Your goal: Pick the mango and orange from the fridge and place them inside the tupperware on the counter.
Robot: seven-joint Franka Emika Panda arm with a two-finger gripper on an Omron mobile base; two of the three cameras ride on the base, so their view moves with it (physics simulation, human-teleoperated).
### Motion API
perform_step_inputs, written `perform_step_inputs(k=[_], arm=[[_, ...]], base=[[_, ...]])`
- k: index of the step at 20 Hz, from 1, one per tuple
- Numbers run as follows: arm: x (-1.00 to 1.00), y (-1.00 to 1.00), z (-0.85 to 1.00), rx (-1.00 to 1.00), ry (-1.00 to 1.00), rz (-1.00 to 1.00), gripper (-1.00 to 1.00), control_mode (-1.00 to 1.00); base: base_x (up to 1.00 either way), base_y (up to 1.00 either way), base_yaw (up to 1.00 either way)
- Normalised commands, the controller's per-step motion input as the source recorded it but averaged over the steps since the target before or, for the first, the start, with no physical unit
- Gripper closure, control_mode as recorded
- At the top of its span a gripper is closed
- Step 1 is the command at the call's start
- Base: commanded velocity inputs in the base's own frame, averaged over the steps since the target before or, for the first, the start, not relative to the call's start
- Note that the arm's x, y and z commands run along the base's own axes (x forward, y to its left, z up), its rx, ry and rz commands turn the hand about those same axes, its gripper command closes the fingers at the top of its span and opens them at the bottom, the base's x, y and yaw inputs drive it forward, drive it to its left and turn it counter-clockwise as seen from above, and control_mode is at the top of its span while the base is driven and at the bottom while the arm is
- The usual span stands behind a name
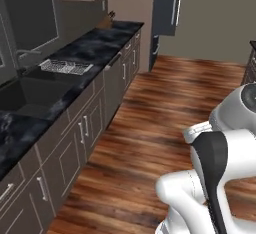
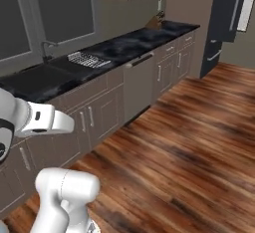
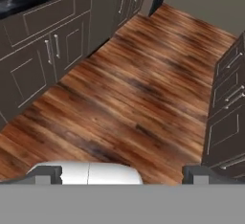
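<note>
We see our gripper (image 3: 122,173) in the hand view as 2 dark finger tips set wide apart at the bottom of that view, with nothing between them; it is open and holds nothing. It looks out along the wooden floor (image 3: 143,89), well above it.

The counter (image 1: 75,58) with its black marble top runs along the left in both base views, over brown cabinets (image 1: 75,138) with silver handles. In the hand view its edge sits at the upper left, well apart from the finger tips. A dark sink (image 1: 30,95) is sunk into the top, and a wire dish rack (image 1: 65,66) lies just beside it. A knife block (image 2: 154,23) stands near the far end of the counter.

The fridge (image 2: 226,13) stands at the far end of the room, past the end of the cabinets, dark and tall, with a long pale bar handle (image 2: 245,5) on it. It is far from our hand, up ahead. We cannot tell from here what it holds.

More dark drawers (image 3: 229,117) stand at the right of the hand view.
</note>
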Motion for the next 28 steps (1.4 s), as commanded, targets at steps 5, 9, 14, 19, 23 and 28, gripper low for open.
perform_step_inputs(k=[5, 9, 14, 19, 23, 28], arm=[[0.0, 0.0, 0.0, 0.0, 0.0, 0.0, -1.0, 1.0], [0.0, 0.0, 0.0, 0.0, 0.0, 0.0, -1.0, 1.0], [0.0, 0.0, 0.0, 0.0, 0.0, 0.0, -1.0, 1.0], [0.0, 0.0, 0.0, 0.0, 0.0, 0.0, -1.0, 1.0], [0.0, 0.0, 0.0, 0.0, 0.0, 0.0, -1.0, 1.0], [0.0, 0.0, 0.0, 0.0, 0.0, 0.0, -1.0, 1.0]], base=[[1.0, -0.7, 0.26], [1.0, -0.68, 0.14], [1.0, -0.71, 0.14], [1.0, -0.74, 0.17], [1.0, -0.78, 0.24], [1.0, -0.79, 0.26]])
